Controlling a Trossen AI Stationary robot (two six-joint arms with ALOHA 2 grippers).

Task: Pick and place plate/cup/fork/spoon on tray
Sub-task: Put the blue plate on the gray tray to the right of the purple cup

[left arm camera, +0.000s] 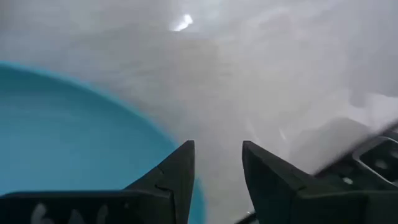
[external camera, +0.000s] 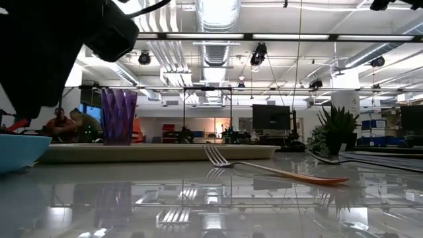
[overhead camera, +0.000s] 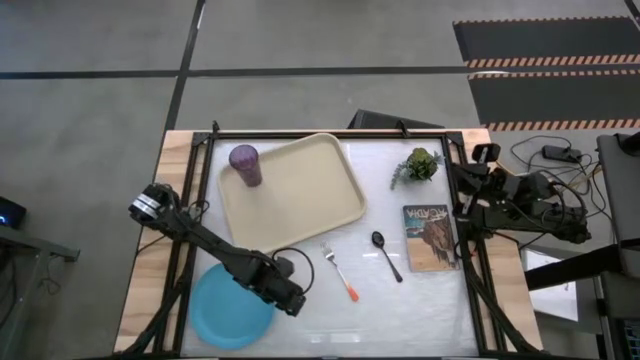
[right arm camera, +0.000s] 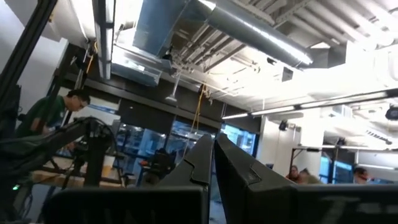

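Observation:
The light-blue plate (overhead camera: pixel 230 305) lies flat on the table at the near left and also shows in the low view (external camera: pixel 13 153). My left gripper (left arm camera: pixel 217 146) is open and low at the plate's right rim (left arm camera: pixel 168 140), with one finger over the rim and one over bare table; it also shows in the high view (overhead camera: pixel 297 303). The purple cup (overhead camera: pixel 245 165) stands upright in the far left corner of the cream tray (overhead camera: pixel 300 195). The orange-handled fork (overhead camera: pixel 341 273) and the dark spoon (overhead camera: pixel 386 255) lie on the table right of the tray. My right gripper (right arm camera: pixel 213 142) is shut and empty at the table's right edge. My left gripper comes slanting down at the plate's right rim (left arm camera: pixel 198 202). A sliver of the rim shows between its open fingers. I cannot tell whether either finger touches it. The plate lies flat on the table.
A small picture book (overhead camera: pixel 431 238) lies at the right, and a green potted plant (overhead camera: pixel 420 165) stands at the far right. Bare table lies between the plate and the fork. People show in the room beyond the table (external camera: pixel 66 124).

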